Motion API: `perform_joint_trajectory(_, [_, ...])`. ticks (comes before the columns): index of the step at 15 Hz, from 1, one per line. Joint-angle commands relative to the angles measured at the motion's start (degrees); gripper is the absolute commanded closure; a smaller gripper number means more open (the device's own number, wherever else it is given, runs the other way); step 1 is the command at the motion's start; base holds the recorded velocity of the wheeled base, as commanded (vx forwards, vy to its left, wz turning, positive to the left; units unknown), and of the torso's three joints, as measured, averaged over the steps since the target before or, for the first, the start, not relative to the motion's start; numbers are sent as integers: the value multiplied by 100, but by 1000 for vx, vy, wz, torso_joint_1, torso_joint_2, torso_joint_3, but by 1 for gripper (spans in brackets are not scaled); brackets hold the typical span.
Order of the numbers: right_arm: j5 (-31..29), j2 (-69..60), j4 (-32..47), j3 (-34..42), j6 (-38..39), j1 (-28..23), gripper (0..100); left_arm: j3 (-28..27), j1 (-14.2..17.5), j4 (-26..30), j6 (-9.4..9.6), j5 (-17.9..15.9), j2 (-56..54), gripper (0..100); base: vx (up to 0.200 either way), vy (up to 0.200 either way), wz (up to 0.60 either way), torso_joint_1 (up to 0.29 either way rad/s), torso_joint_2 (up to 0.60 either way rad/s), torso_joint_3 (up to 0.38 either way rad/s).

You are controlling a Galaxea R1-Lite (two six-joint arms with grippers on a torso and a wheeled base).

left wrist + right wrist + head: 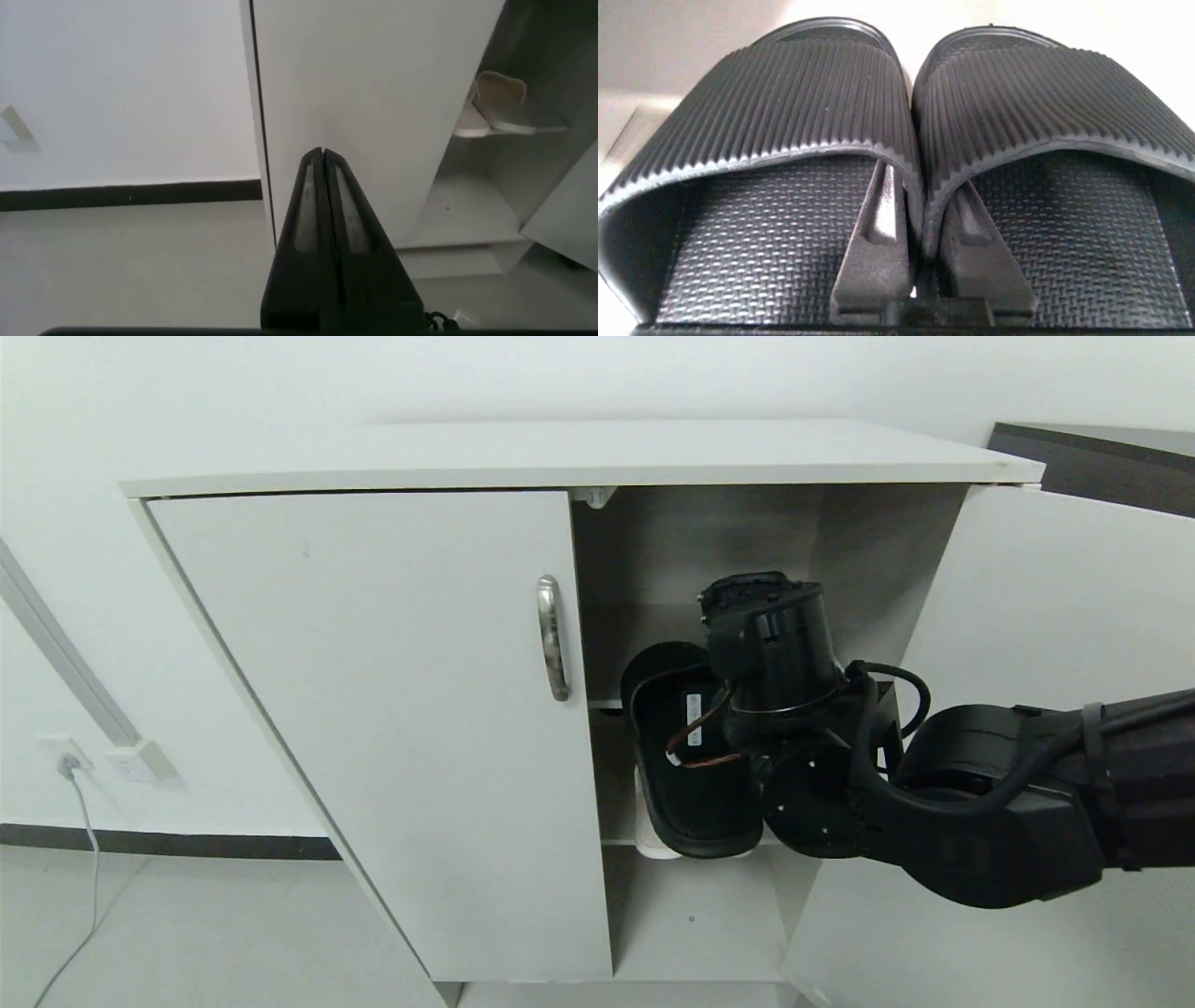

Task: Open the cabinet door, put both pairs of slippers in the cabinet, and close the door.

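Inside the white cabinet (560,448), my right gripper (924,182) has the pair of black slippers (686,756) pinched together. One finger (878,233) sits under each ribbed strap, and the two press the slippers' inner walls between them. The pair hangs tilted in the right-hand compartment, toes toward the back wall and heels out past the front edge of a shelf (607,845). A pair of pale slippers (500,98) lies on that shelf just beneath them; I cannot tell whether the two pairs touch.

The right door (1055,616) stands swung wide, while the left door (373,709), with its metal handle (552,637), is flush against the cabinet front.

My left gripper (322,215) hangs low outside, before the shut left door, its fingers pressed together on nothing.

The cabinet stands against a white wall (93,411) with a dark baseboard (168,843). Left of it, a cable (89,859) drops from a wall socket (61,756) to the pale floor (187,933).
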Motion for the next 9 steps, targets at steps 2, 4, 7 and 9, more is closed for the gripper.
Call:
perform_joint_trajectory(2, [-1,-3,-19,0,1,-13,100,1,0,-3,6,-2,7,100,100,0,0,-1,1,1])
perform_joint_trajectory(4, [8,68,-19,-61,10,-83,100,1,0,-3,6,-2,7,100,0,0,0,0,0,0])
perform_joint_trajectory(7, [26,358,-27,-404,10,-224,100,1,0,-3,6,-2,7,100,0,0,0,0,0,0])
perform_joint_trajectory(9, [43,569,-1,-694,1,-338,100,1,0,-3,6,-2,7,100,0,0,0,0,0,0])
